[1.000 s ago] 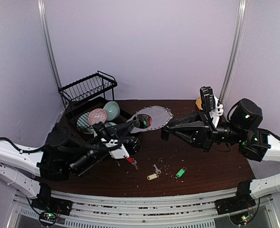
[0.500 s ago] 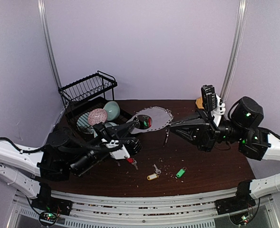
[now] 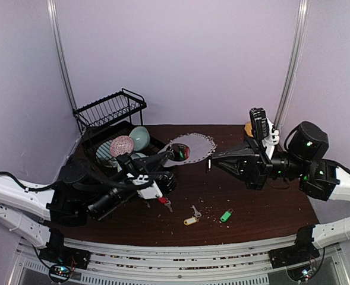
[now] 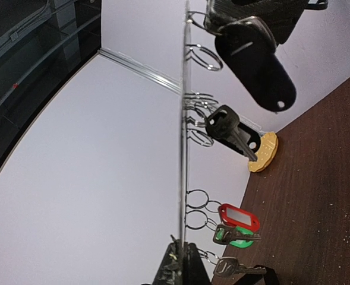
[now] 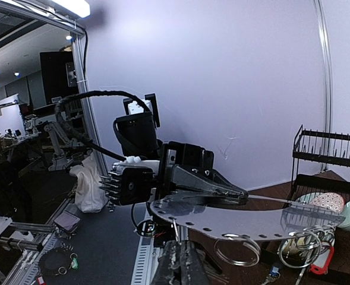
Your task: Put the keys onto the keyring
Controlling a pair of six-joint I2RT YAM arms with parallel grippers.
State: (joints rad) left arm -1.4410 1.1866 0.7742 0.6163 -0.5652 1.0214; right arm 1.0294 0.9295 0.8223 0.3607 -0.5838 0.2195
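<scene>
The keyring (image 3: pixel 192 144), a flat silver oval, is held level above the table, with my left gripper (image 3: pixel 172 157) shut on its near-left rim. In the left wrist view the keyring (image 4: pixel 182 148) shows edge-on; a red-tagged key (image 4: pixel 239 217), a green-tagged key (image 4: pixel 239 237), a black key (image 4: pixel 229 127) and a black tag (image 4: pixel 255 59) hang from it. My right gripper (image 5: pixel 180 252) is shut on a thin split ring (image 5: pixel 176 228) at the keyring's rim (image 5: pixel 252 218). Loose keys lie on the table: red tag (image 3: pixel 163 200), yellow tag (image 3: pixel 190 221), green tag (image 3: pixel 225 215).
A black dish rack (image 3: pixel 110 113) holding bowls stands at the back left, close behind the left arm. A round orange thing (image 3: pixel 248 127) lies at the back right behind the right arm. Crumbs are scattered over the dark table (image 3: pixel 264 208).
My right gripper has closed from open onto the split ring at the keyring's rim. The left gripper and keyring have stayed still.
</scene>
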